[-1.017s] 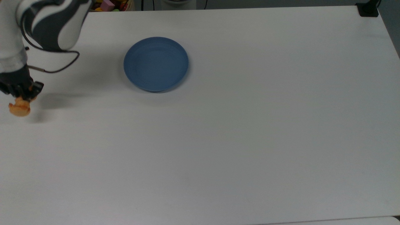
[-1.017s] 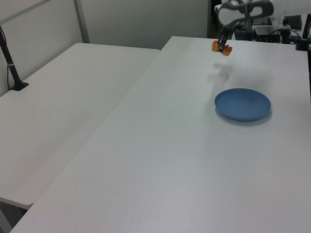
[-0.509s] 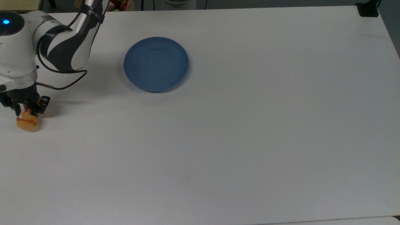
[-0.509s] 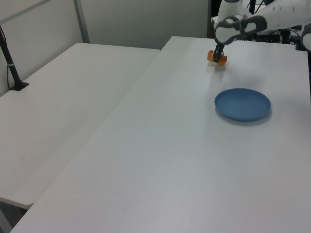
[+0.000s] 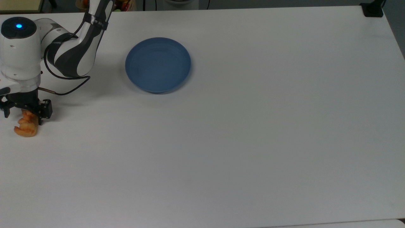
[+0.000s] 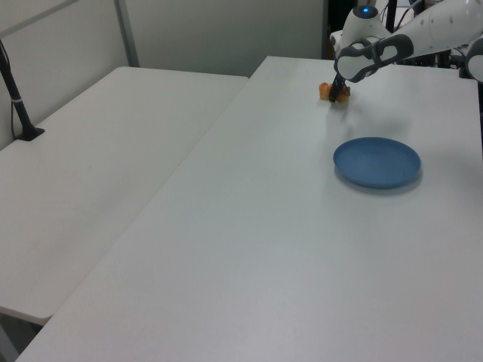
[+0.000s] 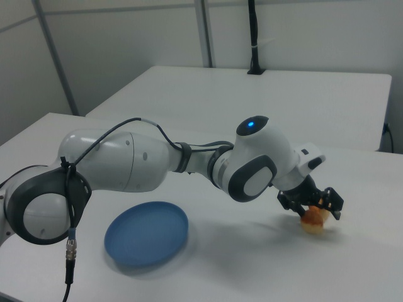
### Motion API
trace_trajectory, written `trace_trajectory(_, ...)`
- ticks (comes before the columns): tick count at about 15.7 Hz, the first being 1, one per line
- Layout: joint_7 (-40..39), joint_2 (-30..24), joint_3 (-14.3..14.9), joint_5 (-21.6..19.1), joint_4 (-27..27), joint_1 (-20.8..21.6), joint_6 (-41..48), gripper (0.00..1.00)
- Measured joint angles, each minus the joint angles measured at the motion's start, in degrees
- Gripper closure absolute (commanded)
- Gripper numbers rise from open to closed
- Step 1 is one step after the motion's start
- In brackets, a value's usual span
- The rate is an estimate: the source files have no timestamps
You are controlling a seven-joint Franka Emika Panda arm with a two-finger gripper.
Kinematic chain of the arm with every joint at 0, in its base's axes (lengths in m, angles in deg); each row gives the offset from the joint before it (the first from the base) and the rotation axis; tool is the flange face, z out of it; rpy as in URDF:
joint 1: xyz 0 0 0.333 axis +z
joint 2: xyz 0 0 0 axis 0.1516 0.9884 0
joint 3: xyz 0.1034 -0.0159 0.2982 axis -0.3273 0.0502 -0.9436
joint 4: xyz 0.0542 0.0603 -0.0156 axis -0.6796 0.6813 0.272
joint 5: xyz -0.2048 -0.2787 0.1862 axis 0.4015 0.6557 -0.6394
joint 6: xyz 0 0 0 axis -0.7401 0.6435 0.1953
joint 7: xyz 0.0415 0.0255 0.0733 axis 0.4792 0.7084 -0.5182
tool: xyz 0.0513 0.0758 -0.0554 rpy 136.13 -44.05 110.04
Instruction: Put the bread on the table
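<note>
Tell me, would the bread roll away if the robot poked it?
Probably not. The bread looks lumpy and oblong, and it rests on the flat table, so it would likely just slide. It seems light, since it is small beside the gripper.

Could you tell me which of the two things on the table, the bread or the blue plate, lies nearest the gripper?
The bread: it lies directly at the gripper, at the top view's left edge of the table, whereas the blue plate sits well apart.

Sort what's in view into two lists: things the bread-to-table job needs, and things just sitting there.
Needed:
- bread, resting low on the table at the top view's left edge
- table
- gripper, open around the bread

Just sitting there:
- blue plate, nothing on it
- neighbouring table
</note>
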Motion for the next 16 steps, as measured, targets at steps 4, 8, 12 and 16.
trace_trajectory(4, 0.49, -3.42, -0.24, -0.01, -0.04, 0.17, -0.74, 0.00)
trace_trajectory(8, 3.97, -14.84, -2.86, 0.32, 8.02, 2.95, 3.42, 0.00)
trace_trajectory(12, 14.83, -29.12, -5.37, 7.07, 12.91, 8.44, 23.18, 0.00)
trace_trajectory(16, 24.56, -41.55, -9.97, 10.96, 16.25, 12.85, 39.56, 0.00)
